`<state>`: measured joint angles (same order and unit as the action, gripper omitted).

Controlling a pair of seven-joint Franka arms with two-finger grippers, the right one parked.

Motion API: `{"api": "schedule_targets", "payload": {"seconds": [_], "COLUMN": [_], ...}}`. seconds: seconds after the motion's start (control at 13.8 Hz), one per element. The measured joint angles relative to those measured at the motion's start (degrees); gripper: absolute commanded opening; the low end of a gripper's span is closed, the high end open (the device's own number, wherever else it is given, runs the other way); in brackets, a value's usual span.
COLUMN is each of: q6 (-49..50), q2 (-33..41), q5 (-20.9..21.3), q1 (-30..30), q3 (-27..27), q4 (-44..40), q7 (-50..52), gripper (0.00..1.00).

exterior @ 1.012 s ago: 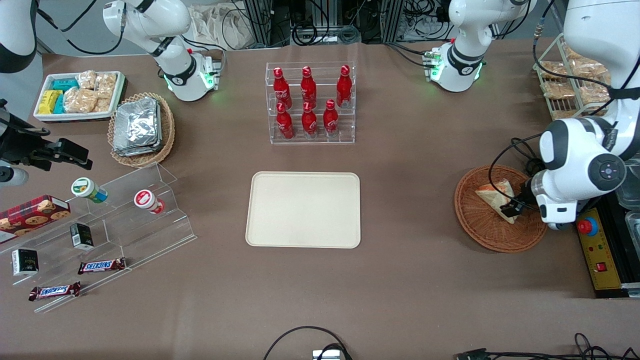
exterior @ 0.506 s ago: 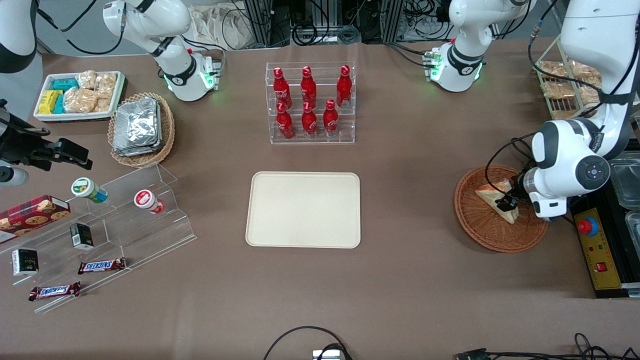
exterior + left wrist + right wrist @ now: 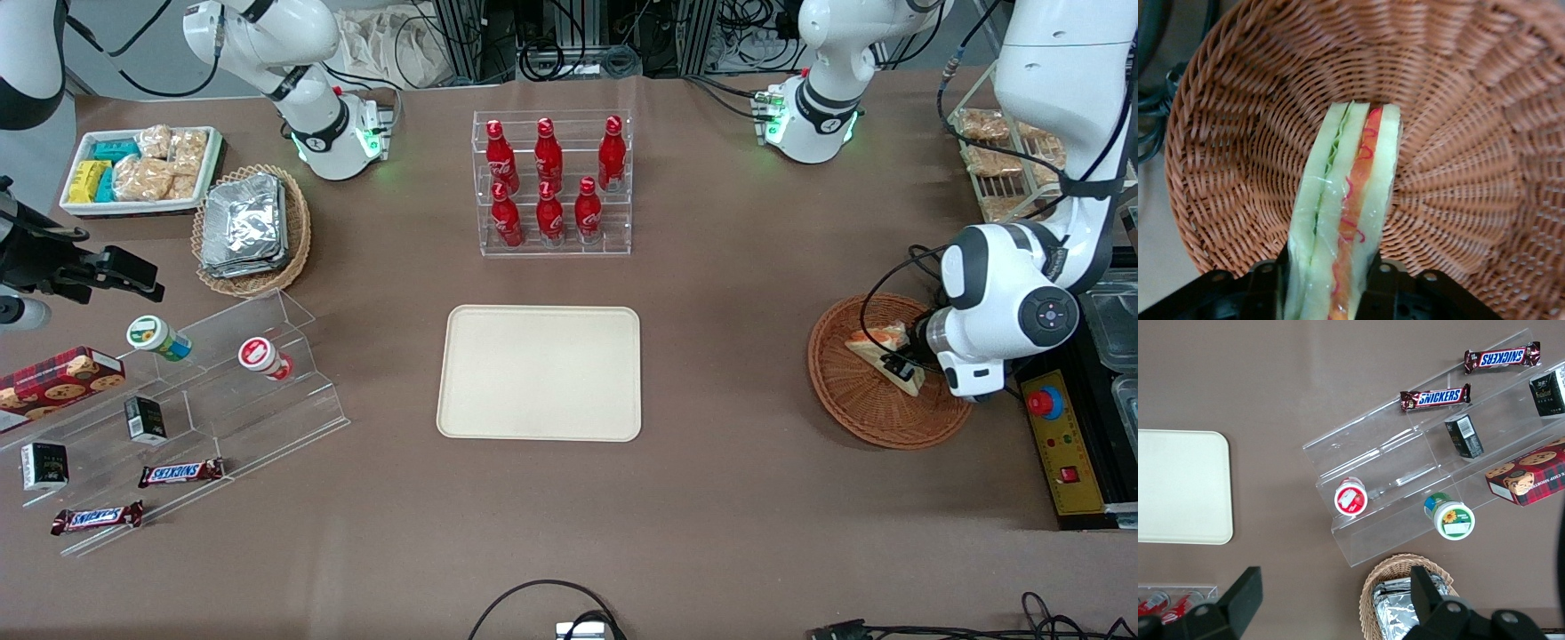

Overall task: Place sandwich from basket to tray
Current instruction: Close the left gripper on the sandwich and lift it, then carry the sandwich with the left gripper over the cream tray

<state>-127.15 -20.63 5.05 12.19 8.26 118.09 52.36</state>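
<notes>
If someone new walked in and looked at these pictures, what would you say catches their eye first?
Probably the end effector, its fingers closed on either side of the sandwich, which stands on edge in the reddish-brown basket toward the working arm's end of the table. Next, the cream tray at the table's middle, with nothing on it. Farther from the front camera than the tray stand six red bottles in a clear rack.
</notes>
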Motion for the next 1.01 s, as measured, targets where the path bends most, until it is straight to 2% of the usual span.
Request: {"api": "schedule_targets", "payload": {"seconds": [0.36,0.65,0.87,1.01], "q6": [12.71,25.88,27.75,27.71], "q2": [1.82,3.58,3.19,1.16], "q5": [0.17,0.13,0.07,0.03], "q1": [-0.3,-1.09,-4.96,-10.39], "q3": [2.56,11.72,17.85,18.98], "q4": [-10.91,-21.27,-25.17,-26.97], "q7": [-7.53,-10.84,-14.56,-16.31], "gripper": [0.0,0.0,0.0,0.0]}}
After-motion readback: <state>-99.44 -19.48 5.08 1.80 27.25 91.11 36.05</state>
